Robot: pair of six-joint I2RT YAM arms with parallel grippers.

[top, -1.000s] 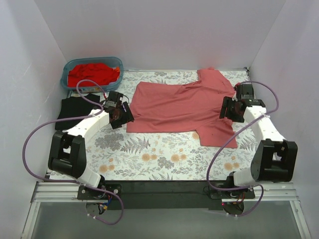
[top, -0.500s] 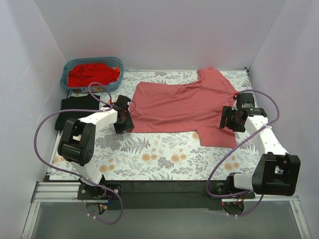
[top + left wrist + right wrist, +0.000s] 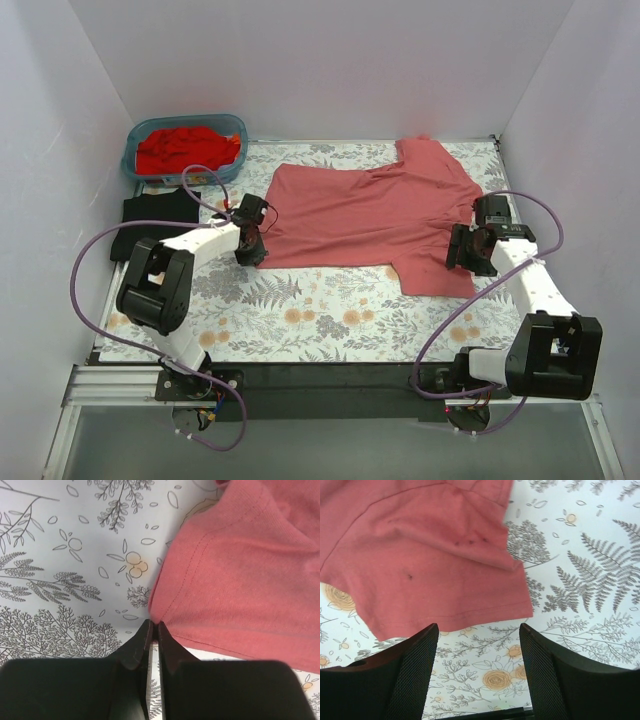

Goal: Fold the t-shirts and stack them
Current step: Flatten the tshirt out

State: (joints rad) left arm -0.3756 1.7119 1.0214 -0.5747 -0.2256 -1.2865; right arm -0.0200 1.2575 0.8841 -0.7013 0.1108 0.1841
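Note:
A salmon-pink t-shirt (image 3: 370,215) lies spread flat across the middle of the floral table cover, collar to the right. My left gripper (image 3: 252,240) sits at its near-left hem corner. In the left wrist view the left gripper (image 3: 152,624) is shut, with the corner of the pink cloth (image 3: 240,580) pinched at the fingertips. My right gripper (image 3: 468,250) hovers open over the near sleeve; the right wrist view shows the sleeve hem (image 3: 420,555) just beyond the right gripper (image 3: 477,628), with nothing between the fingers. A folded black t-shirt (image 3: 150,215) lies at the left. Red t-shirts (image 3: 188,146) fill a basket.
The blue basket (image 3: 135,165) stands at the back left corner, just behind the black shirt. White walls close in the table on the left, back and right. The floral cover (image 3: 330,310) lies bare between the pink shirt and the arm bases.
The left gripper came down to the pink shirt's near-left corner and shut on it. The right gripper slid toward the near edge along the sleeve, staying open.

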